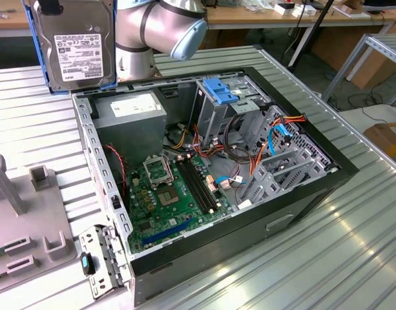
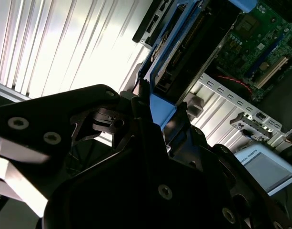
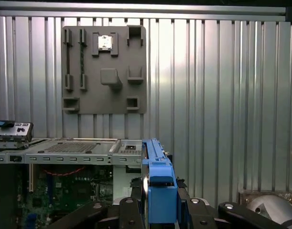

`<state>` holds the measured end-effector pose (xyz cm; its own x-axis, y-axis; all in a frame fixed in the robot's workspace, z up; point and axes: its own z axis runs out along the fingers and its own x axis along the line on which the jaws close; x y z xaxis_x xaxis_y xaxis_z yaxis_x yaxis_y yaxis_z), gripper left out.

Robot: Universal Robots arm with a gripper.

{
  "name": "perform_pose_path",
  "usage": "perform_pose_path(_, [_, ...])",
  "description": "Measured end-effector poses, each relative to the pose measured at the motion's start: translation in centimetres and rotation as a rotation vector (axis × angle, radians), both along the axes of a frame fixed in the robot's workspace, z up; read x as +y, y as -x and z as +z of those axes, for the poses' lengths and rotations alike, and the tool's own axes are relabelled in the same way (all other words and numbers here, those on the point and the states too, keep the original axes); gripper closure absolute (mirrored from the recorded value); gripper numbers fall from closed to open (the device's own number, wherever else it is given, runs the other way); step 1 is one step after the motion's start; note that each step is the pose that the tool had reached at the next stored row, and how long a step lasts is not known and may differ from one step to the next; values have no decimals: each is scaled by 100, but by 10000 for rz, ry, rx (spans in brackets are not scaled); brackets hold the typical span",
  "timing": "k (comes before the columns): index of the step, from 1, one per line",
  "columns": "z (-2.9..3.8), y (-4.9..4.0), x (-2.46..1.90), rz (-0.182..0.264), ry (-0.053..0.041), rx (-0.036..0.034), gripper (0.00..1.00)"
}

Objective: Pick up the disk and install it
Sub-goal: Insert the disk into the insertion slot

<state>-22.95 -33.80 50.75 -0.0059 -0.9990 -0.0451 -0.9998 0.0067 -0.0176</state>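
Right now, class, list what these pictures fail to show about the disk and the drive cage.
1. Exterior view: the disk's top is cut off by the picture's upper edge.
2. First wrist view: the disk sits edge-on in the pincer, hiding its label.
3. Exterior view: the drive cage's inside lies behind its blue latch and walls.

Bright, even overhead room light in the exterior view, white glare streaks on the ribbed tabletop (image 1: 353, 258), computer case (image 1: 236, 236) shaded inside along its walls, soft sheen on the disk (image 1: 78, 45), in the second wrist view tabletop blown out white, pincer (image 2: 157, 112) a near-black silhouette against it
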Motion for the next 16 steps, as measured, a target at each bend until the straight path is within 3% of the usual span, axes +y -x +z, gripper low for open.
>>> perform_pose_path(4, [0,-229,17,1,0,0,63])
perform_pose_path(8, [0,-358,25,1,0,0,63])
perform_pose_path(10, [1,-499,30,0,1,1,63])
perform_pose_path(11, [0,-637,32,-1,0,0,63])
perform_pose_path(16, [1,-750,29,0,1,1,63])
